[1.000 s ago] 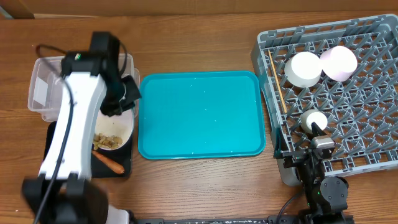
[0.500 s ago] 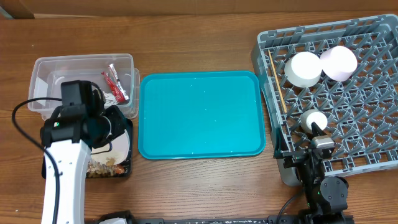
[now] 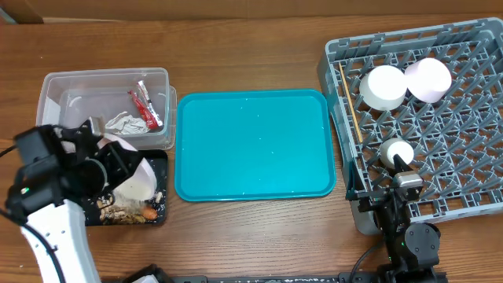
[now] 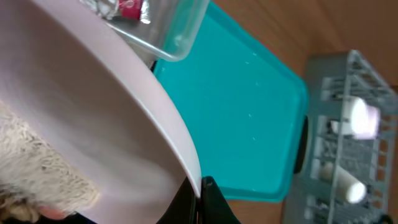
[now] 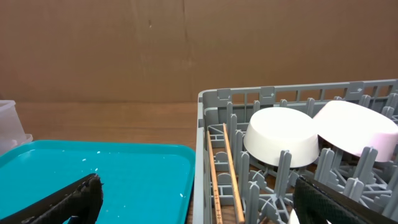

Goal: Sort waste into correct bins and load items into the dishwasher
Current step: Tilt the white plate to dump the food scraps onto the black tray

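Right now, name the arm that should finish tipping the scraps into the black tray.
Left. The left claw grips the white plate by its rim, tilted over the black tray. The right claw hangs open by the dish rack, beyond the teal tray.

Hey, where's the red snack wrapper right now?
In the overhead view, the red snack wrapper lies inside the clear plastic tub on the left, beside the crumpled silver-white wrapper and just left of the teal tray.
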You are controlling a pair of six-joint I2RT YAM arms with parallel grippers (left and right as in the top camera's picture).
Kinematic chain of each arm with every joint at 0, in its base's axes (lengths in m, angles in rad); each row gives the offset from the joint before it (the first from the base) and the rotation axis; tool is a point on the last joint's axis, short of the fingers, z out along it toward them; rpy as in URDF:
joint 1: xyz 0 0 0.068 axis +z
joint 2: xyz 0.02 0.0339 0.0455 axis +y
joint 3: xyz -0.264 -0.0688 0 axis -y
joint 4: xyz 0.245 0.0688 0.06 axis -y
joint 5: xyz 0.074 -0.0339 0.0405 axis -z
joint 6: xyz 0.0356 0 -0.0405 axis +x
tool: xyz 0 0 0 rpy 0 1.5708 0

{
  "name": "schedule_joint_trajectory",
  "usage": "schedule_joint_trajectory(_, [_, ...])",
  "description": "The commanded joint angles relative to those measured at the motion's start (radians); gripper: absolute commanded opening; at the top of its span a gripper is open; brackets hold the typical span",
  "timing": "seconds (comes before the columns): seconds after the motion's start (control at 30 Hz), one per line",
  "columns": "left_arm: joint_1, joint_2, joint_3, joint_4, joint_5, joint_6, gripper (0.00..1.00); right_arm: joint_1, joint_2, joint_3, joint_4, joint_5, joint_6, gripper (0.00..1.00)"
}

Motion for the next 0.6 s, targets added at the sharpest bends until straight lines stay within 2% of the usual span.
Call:
schedule_joint_trajectory(0.0, [0.126,-0.018,-0.020,-0.063,0.309,0.297,0.04,-0.003,-0.011,-0.010,0.007,-0.005,0.004,1.00])
schedule_joint_trajectory(0.07, [0.192,-0.019,-0.037,-0.106,0.381,0.393,0.04,-0.003,-0.011,-0.010,0.007,-0.005,0.004,1.00])
schedule_joint_trajectory(0.13, [0.283,-0.019,-0.066,-0.194,0.515,0.565,0.04,-0.003,-0.011,-0.010,0.007,-0.005,0.004,1.00])
schedule_joint_trajectory(0.23, [0.368,-0.019,-0.080,-0.284,0.558,0.697,0.04,-0.003,-0.011,-0.010,0.007,-0.005,0.004,1.00])
schedule_joint_trajectory(0.43, [0.448,-0.020,-0.080,-0.369,0.602,0.826,0.04,-0.003,-0.011,-0.010,0.007,-0.005,0.004,1.00])
schedule_joint_trajectory(0.57, [0.449,-0.020,-0.080,-0.377,0.605,0.837,0.04,-0.003,-0.011,-0.010,0.007,-0.005,0.004,1.00])
